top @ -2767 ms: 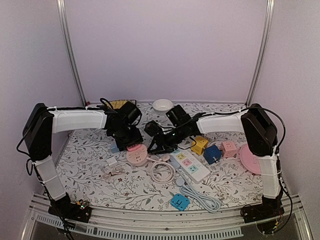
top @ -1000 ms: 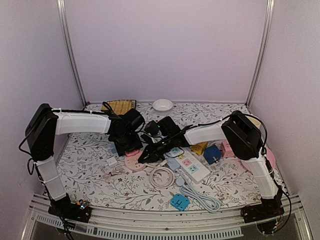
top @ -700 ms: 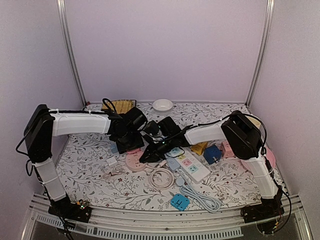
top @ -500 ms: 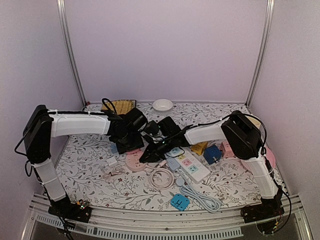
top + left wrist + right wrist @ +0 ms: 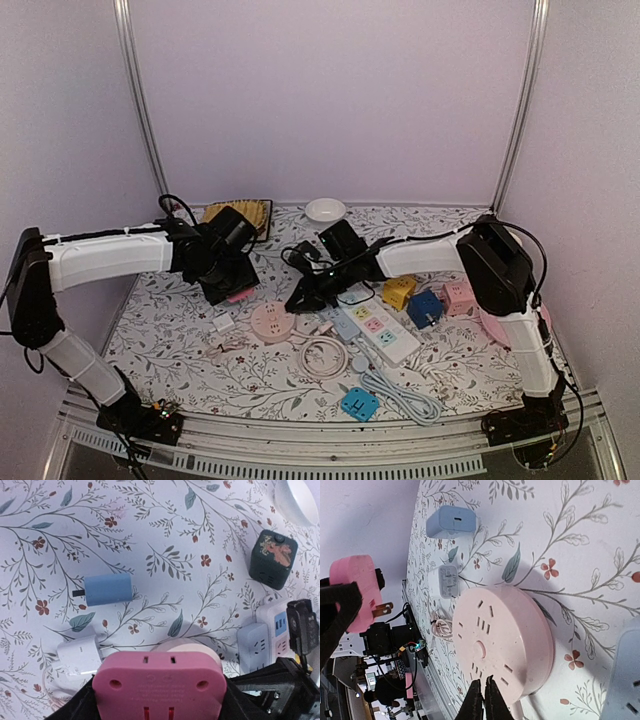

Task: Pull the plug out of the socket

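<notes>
The plug is a flat pink block with two metal prongs, and my left gripper is shut on it, one black finger on each side. It hangs in the air, apart from the socket, a round pale pink disc lying on the table below and to the right of it. In the right wrist view the plug floats at the left with its prongs bare. My right gripper is shut, its tips resting on the near rim of the socket.
Near the socket lie a blue adapter, a white charger and a coiled cable. A white power strip, yellow, blue and pink cubes sit to the right. A white bowl stands at the back.
My left gripper has lifted the pink plug out of the round socket and drawn back to the left. My right gripper has closed on the socket's rim.
</notes>
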Controlling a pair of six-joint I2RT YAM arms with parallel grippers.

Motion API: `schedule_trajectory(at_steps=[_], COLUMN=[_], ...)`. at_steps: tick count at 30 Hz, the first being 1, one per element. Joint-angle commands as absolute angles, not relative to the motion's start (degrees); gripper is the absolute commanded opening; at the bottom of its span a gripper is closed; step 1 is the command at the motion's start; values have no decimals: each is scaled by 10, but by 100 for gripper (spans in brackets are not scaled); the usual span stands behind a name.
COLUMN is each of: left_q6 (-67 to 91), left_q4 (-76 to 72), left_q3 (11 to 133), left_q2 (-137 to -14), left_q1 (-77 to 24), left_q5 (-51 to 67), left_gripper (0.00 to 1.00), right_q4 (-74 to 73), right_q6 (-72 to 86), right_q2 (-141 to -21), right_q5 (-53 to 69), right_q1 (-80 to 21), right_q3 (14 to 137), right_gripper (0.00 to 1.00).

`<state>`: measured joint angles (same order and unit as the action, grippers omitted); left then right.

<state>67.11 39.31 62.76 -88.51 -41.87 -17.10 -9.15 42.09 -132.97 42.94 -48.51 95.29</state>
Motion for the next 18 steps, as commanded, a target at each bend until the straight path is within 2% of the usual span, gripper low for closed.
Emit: schedule_trajectory(at_steps=[1, 9, 18], left_q6=[634, 571, 537], left_q4=[377, 393, 416], left_q3=[621, 710, 821], left_q2=[-866, -948, -1082], left_q1=[-385, -358, -332], left_q5=[-150, -124, -93], left_gripper=[56, 56, 57], right_q4=[-132, -199, -231], right_q6=[361, 270, 229], right_q2=[-1259, -1142, -970], right_q5=[369, 248, 121], right_q1=[-477, -457, -409], right_q3=[981, 965, 853], right_gripper=[6, 13, 30])
